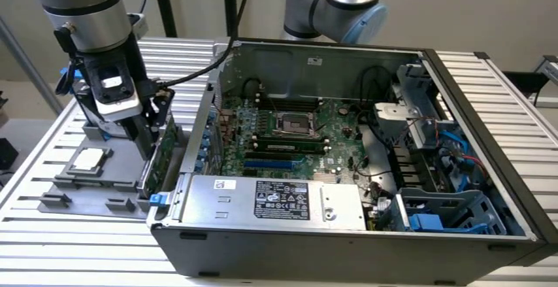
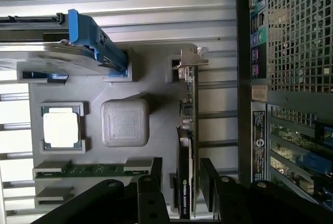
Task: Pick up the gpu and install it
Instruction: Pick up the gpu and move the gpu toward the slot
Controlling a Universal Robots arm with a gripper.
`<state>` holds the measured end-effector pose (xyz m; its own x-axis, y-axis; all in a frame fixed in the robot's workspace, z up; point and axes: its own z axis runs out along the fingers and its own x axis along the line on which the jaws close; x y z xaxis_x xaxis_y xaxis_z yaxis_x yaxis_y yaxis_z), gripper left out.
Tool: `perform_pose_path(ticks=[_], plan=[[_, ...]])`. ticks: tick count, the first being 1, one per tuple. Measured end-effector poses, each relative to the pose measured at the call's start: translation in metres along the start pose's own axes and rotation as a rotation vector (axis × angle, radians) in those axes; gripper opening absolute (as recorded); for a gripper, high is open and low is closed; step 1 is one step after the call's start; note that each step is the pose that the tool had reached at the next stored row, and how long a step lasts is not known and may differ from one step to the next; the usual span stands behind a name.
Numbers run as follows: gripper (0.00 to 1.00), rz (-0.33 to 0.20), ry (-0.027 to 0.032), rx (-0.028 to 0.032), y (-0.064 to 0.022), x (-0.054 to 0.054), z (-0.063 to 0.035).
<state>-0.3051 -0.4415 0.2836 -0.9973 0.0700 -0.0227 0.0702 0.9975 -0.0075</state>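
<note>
The gpu [image 2: 188, 130] stands on edge in the grey tray [image 2: 156, 83], along the tray's edge nearest the computer case [image 1: 349, 254]. The gripper [image 2: 180, 195] straddles it, its fingers apart and not clamped.

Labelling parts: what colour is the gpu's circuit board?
Green; the gpu shows it best in the exterior view.

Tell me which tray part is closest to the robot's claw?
The gpu, the thin card standing on edge: the gripper straddles it. The square CPU chip and blue-railed hard drive lie farther off.
</note>
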Motion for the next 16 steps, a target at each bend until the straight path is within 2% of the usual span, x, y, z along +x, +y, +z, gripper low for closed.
perform_pose_path(ticks=[9, 16], plan=[[0.42, 0.000, -0.0001, 0.0000, -0.0042, 0.000, 0.0164], [0.42, 0.001, -0.0002, -0.0008, -0.0056, -0.006, 0.0293]])
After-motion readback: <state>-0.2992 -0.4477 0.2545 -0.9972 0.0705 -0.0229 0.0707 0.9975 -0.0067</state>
